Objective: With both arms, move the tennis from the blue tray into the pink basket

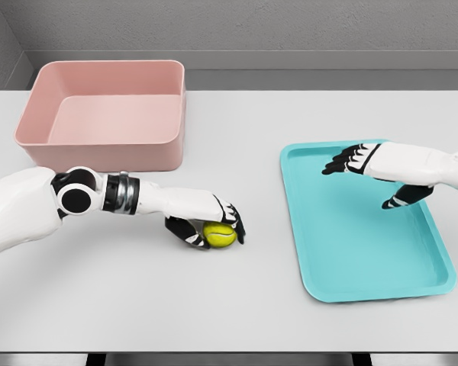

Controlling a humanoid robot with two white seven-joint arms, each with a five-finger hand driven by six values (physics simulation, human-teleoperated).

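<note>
Head view: left hand (206, 221) fingers wrap yellow-green tennis ball (220, 234); right hand (382, 169) fingers spread, empty.

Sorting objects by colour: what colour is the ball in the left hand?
Yellow-green, seen in the head view: the tennis ball in the left hand.

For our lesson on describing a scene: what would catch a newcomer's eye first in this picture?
The yellow-green ball stands out, gripped in the left hand at the middle of the grey table. Next come the two coloured containers: the pink basket at the back left and the blue tray on the right. The right hand hovers open over the tray's far end.
</note>
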